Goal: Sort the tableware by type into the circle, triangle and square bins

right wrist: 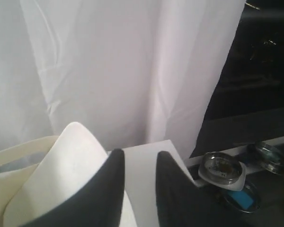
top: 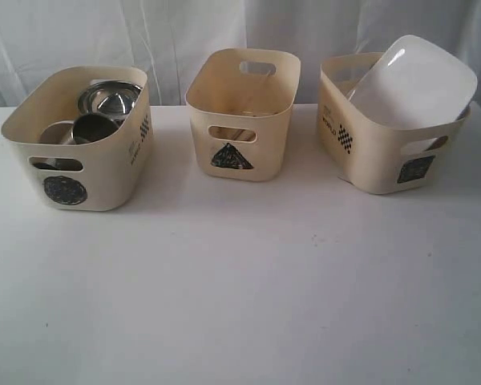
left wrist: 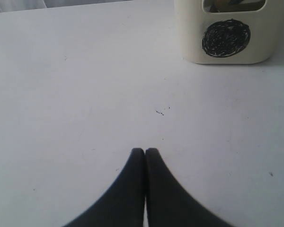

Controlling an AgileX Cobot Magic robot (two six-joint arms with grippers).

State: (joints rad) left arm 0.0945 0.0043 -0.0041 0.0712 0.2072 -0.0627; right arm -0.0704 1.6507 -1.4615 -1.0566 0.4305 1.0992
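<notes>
White tabletop (top: pixel 240 305) runs under both my arms, with a white curtain (right wrist: pixel 109 71) hanging behind it. My left gripper (left wrist: pixel 145 151) is closed, its fingertips pressed together on nothing, low over bare table. Beyond those tips stands the circle bin (left wrist: pixel 189 33). My right gripper (right wrist: pixel 140 153) has its two fingers apart with nothing between them. Just beside one finger, the one white plate (right wrist: pixel 66 179) leans tilted in the square bin (right wrist: pixel 0 189), poking out above its rim. I count three bins in a row, with the triangle bin (top: pixel 240 96) in the middle. The circle bin holds one steel bowl (top: pixel 108 98) and two steel mugs (top: pixel 94 127). Something wooden shows through the triangle bin's handle slot, but I cannot tell what.
</notes>
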